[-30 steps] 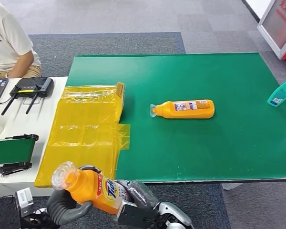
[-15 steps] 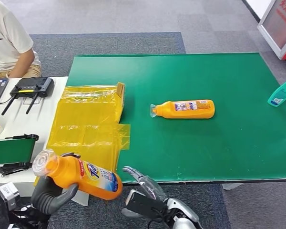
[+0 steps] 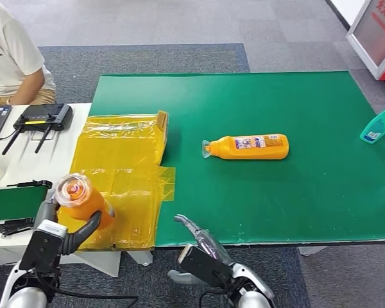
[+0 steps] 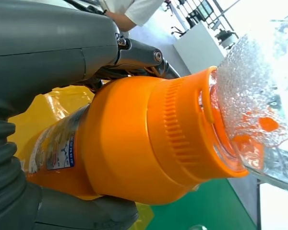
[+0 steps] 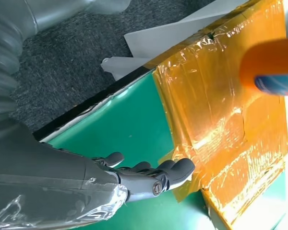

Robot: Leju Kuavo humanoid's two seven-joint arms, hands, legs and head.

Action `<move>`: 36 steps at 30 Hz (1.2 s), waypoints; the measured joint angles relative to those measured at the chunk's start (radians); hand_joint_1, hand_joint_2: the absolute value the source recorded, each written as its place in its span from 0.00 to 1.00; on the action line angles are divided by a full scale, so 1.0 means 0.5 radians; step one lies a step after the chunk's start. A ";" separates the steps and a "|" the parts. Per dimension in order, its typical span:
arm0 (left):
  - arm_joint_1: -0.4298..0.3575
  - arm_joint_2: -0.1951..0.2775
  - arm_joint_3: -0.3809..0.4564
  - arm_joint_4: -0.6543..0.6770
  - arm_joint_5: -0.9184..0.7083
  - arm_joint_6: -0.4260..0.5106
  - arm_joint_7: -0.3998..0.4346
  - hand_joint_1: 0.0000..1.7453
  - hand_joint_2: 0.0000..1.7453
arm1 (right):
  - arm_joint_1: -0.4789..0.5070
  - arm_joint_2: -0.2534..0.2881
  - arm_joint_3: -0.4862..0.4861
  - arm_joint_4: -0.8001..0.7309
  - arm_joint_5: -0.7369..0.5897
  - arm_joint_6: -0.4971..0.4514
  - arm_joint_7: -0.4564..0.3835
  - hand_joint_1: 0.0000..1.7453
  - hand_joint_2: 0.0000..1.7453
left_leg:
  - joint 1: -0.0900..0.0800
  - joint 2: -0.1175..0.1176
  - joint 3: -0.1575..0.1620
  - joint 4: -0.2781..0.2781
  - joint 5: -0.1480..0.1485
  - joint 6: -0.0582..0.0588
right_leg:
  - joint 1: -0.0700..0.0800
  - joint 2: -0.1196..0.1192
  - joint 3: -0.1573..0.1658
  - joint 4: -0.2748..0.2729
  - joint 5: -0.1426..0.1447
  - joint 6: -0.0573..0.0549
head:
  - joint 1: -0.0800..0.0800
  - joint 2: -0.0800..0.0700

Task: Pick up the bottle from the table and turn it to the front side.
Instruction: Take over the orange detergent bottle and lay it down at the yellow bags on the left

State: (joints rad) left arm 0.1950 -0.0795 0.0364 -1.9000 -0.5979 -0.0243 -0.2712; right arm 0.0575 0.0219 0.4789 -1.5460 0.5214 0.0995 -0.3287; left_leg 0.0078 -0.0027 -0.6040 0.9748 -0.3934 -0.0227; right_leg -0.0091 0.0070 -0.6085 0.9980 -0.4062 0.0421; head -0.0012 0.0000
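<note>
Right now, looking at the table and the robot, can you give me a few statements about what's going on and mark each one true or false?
1. The left robot hand holds an orange bottle. True.
2. The right robot hand also holds a bottle. False: it is open and holds nothing.
3. A second orange bottle stands upright on the green mat. False: it lies on its side.
4. A yellow plastic sheet lies at the mat's left end. True.
5. The teal bottle lies in the middle of the mat. False: it is at the mat's far right edge.
</note>
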 joint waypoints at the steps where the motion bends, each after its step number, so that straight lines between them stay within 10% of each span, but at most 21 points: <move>1: -0.020 -0.005 0.010 0.001 -0.023 -0.001 -0.003 1.00 1.00 | -0.002 0.003 -0.001 0.000 0.000 0.008 0.000 0.00 1.00 | 0.000 0.000 0.000 0.000 0.000 0.000 | 0.000 0.000 0.000 0.000 0.000 0.000 | 0.000 0.000; 14: -0.442 0.021 -0.112 0.161 -0.705 0.188 -0.004 1.00 1.00 | -0.100 0.045 0.004 0.046 -0.272 0.208 -0.075 0.00 1.00 | 0.000 0.000 0.000 0.000 0.002 0.001 | 0.000 0.000 -0.001 0.000 0.003 0.002 | 0.000 0.000; 18: -0.626 0.053 -0.195 0.371 -0.785 0.208 0.036 1.00 1.00 | -0.140 0.045 0.010 0.087 -0.701 0.445 -0.159 0.00 1.00 | 0.000 0.000 0.000 0.000 0.004 -0.001 | 0.000 0.000 -0.001 0.000 0.004 0.002 | 0.000 0.000; 36: -1.076 0.074 -0.376 1.461 -1.220 0.345 0.230 1.00 1.00 | -0.276 0.019 0.094 0.250 -0.781 0.393 -0.157 0.00 1.00 | 0.000 0.000 0.000 0.000 0.006 -0.003 | 0.000 0.001 -0.001 0.000 0.006 0.000 | 0.000 0.000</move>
State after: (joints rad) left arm -0.3431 -0.0427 -0.1514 -1.1696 -1.2077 0.1480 -0.1564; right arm -0.0805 0.0316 0.5262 -1.4212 0.1310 0.2961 -0.4072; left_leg 0.0077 -0.0027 -0.6039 0.9748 -0.3906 -0.0241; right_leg -0.0093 0.0075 -0.6087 0.9981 -0.4031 0.0422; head -0.0012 0.0000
